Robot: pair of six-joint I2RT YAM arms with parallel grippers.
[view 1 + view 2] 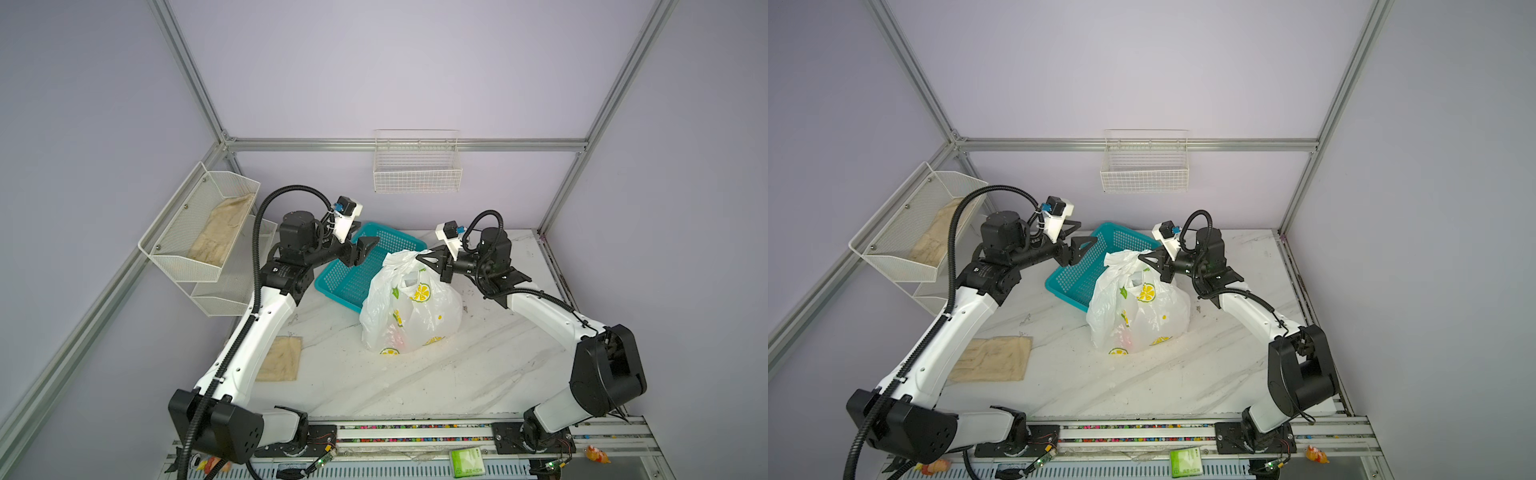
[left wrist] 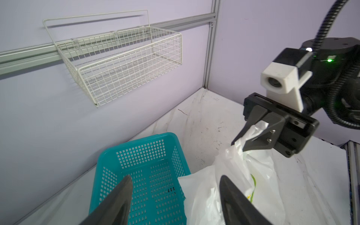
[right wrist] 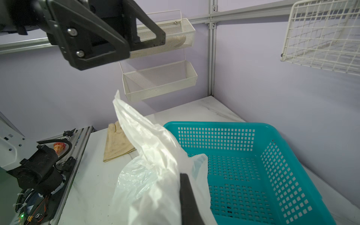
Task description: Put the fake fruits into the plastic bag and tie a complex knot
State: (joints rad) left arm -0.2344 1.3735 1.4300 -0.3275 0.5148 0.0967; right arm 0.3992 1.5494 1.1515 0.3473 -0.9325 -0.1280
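Translucent white crinkly plastic bag (image 1: 411,307) with lemon-slice print stands bunched mid-table on the white marbled tabletop (image 1: 415,386), its back edge against a teal perforated plastic basket (image 1: 347,280). Faint red-pink fake fruits (image 1: 395,337) show through the lower film, count unclear. The right gripper (image 1: 420,257) is clamped on the bag's gathered top, holding it up in a peak; the left wrist view shows plastic pinched between its black fingers (image 2: 263,145). The left gripper (image 1: 362,240) hangs over the basket near the bag's top, jaws spread, nothing in them. Beige fabric glove (image 1: 282,357) lies flat by the left arm. White mesh wall shelf (image 1: 199,224) on the left wall, white wire basket (image 1: 417,174) on the back wall.
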